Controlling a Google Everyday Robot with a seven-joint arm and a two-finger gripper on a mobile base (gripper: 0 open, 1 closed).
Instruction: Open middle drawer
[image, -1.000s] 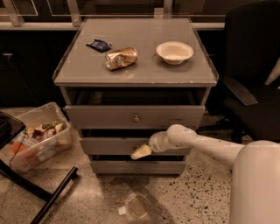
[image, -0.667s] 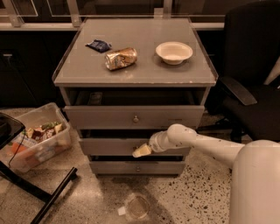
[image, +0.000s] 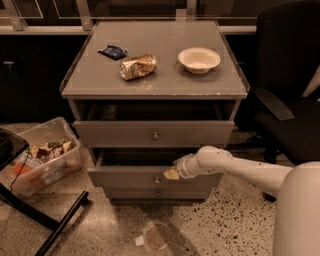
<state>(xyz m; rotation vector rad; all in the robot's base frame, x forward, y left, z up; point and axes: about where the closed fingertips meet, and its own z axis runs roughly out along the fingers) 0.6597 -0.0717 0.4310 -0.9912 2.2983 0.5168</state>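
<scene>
The grey cabinet (image: 150, 80) has three drawers. The middle drawer (image: 125, 176) is pulled out a little, with a dark gap showing above its front. Its small round knob (image: 157, 180) is visible. My gripper (image: 172, 173) is at the top edge of the middle drawer's front, just up and right of the knob, and my white arm (image: 235, 167) reaches in from the right. The top drawer (image: 115, 134) with its knob (image: 155, 135) also stands slightly out. The lowest drawer (image: 130, 193) sits below, nearly flush.
On the cabinet top lie a crushed can (image: 138, 66), a white bowl (image: 199, 59) and a blue packet (image: 113, 51). A clear bin of snacks (image: 42, 160) stands on the floor at left, beside a black stand leg (image: 60, 227). A black chair (image: 290, 95) is at right. A clear cup (image: 157, 236) lies on the floor in front.
The middle drawer's front has come forward and sits lower in the view, with a wider dark gap above it. My gripper has shifted slightly right along its top edge.
</scene>
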